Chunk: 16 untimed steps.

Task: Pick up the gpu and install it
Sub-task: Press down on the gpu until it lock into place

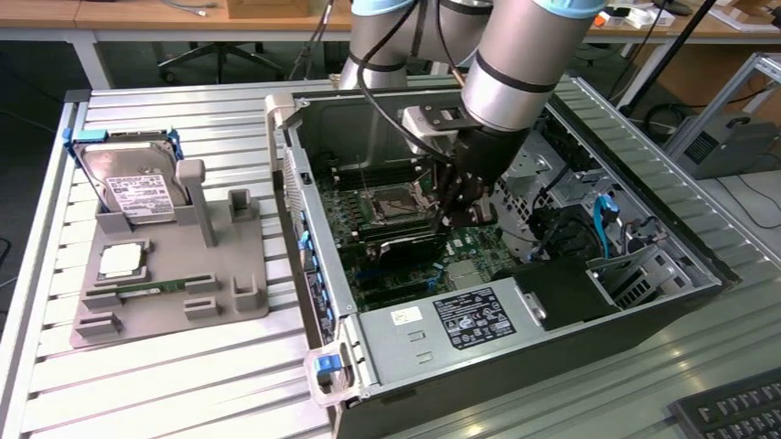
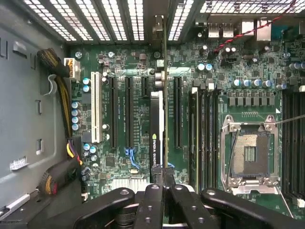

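The gpu (image 2: 157, 136) stood on edge over a motherboard (image 2: 128, 119) slot inside the open case (image 1: 320, 274), clenched in the claw (image 2: 162, 188). Any tilt or offset risked jamming its edge connector beside the slot, stressing the board.

In the exterior view the open computer case (image 1: 320, 302) leaves room from above at frame centre. Inside, the gpu (image 2: 157, 133) stands edge-on between black slots (image 2: 128, 112), so both sides are narrow. Cables (image 2: 62, 90) crowd the case wall.
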Tool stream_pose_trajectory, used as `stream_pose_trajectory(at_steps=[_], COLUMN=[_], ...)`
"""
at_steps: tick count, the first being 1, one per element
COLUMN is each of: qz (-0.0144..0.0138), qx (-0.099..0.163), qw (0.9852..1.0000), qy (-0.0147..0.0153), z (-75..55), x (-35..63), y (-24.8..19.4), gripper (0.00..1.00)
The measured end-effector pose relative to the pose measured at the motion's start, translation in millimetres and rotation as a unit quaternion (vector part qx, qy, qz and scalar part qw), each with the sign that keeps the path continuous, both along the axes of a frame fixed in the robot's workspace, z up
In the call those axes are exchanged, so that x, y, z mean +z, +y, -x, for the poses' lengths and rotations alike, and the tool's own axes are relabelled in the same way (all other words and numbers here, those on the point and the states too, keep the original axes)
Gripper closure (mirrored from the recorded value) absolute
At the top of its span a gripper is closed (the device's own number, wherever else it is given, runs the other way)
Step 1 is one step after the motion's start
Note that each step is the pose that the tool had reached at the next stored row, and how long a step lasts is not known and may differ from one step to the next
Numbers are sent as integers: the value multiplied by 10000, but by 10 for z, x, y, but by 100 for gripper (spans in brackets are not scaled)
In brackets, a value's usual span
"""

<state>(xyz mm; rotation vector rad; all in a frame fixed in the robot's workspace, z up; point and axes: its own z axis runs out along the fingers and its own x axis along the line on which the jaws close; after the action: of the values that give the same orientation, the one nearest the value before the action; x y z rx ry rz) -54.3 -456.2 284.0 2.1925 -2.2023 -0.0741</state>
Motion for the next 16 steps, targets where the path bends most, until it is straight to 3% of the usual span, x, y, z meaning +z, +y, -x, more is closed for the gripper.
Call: stream_pose_trajectory(at_steps=[2,5,10,16], qz=[0,0,0,0], qx=[0,0,0,0], qw=[10000,10000,10000,10000], qy=[0,-6,-8,-9], z=[21,224,405,603], x=[0,-3,-4,-14], y=[1,7,42,43], gripper=[90,90,90,90])
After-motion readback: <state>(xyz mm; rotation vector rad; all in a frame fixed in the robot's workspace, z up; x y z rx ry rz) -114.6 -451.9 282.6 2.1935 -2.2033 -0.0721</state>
